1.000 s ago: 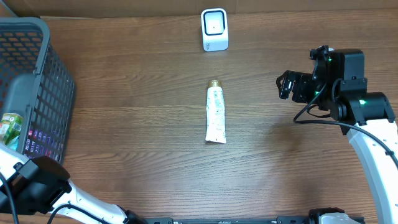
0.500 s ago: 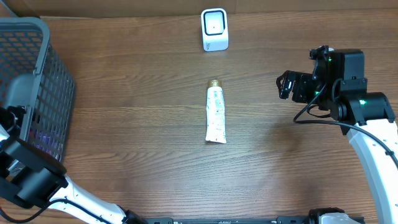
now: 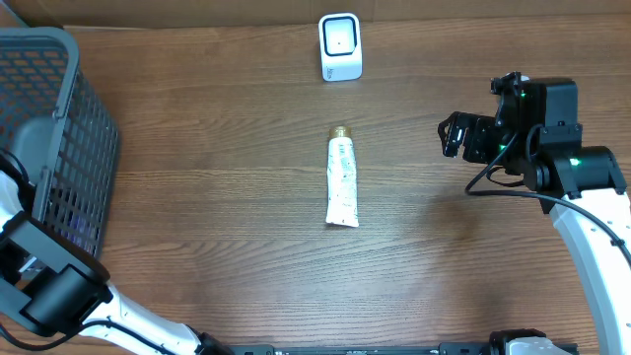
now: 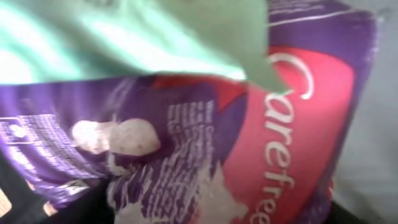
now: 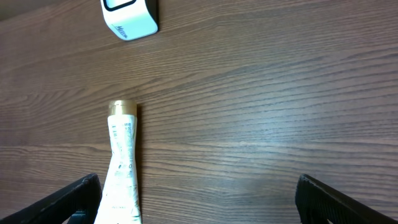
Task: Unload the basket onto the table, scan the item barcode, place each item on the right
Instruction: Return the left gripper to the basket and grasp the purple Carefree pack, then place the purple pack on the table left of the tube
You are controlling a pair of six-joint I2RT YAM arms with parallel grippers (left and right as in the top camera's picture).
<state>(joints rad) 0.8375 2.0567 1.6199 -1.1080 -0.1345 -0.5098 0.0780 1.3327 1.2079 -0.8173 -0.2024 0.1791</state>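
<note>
Purple Carefree pack point(image 4: 292, 124), in the basket point(image 3: 96, 128) at the worktop's left edge.
We judge it light, soft, slippery; pinch an edge. Left gripper: we cannot tell. Right gripper point(image 3: 452, 135): spread, empty.

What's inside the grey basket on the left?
A purple-and-pink Carefree pack with a green packet overlapping its top. The left arm and the mesh wall of the basket hide anything else there.
</note>
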